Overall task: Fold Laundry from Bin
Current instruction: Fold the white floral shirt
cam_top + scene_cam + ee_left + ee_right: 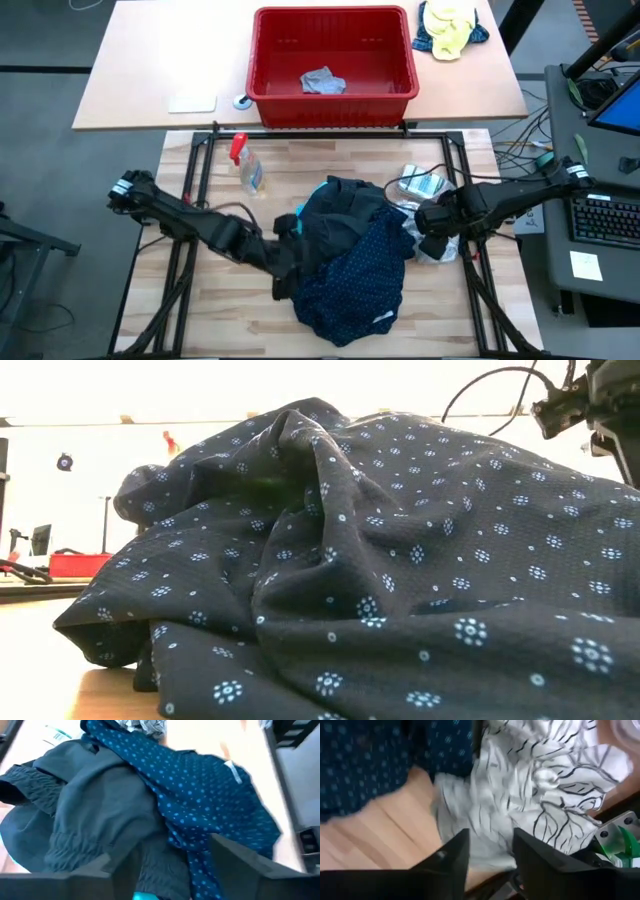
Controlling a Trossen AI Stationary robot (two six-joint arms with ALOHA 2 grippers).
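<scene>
1. The left gripper (283, 255) sits at the left edge of the clothes heap on the wooden table (200, 320). In its wrist view the fingers (240, 857) stand parted with nothing between them, dark grey cloth (90, 815) lying just ahead.
2. The right gripper (432, 240) is at the heap's right edge. Its fingers (455, 852) also stand apart, gripping nothing, over a white garment with black line print (535, 790).
3. The laundry lies mostly in one mound at the table's middle: a navy dotted garment (355, 280) draped over black and dark grey pieces (345, 200), with a sliver of turquoise (290, 225) by the left gripper. One light grey item (322, 82) remains in the red bin (333, 100), which stands on the far table.
4. The step in hand appears to be singling out one garment. The navy piece on top looks the sensible choice, since lifting it disturbs nothing above it.
5. To do it well, each gripper should probably pinch a single layer at an outer edge, a hem or shoulder, not a bunched fold, so that only one garment comes up.
6. The two grips should sit well apart on the same piece, so it spreads when drawn out.
7. The spray bottle (247, 165) and the small packets (420, 183) stand near the heap; dragging cloth could knock them.
</scene>
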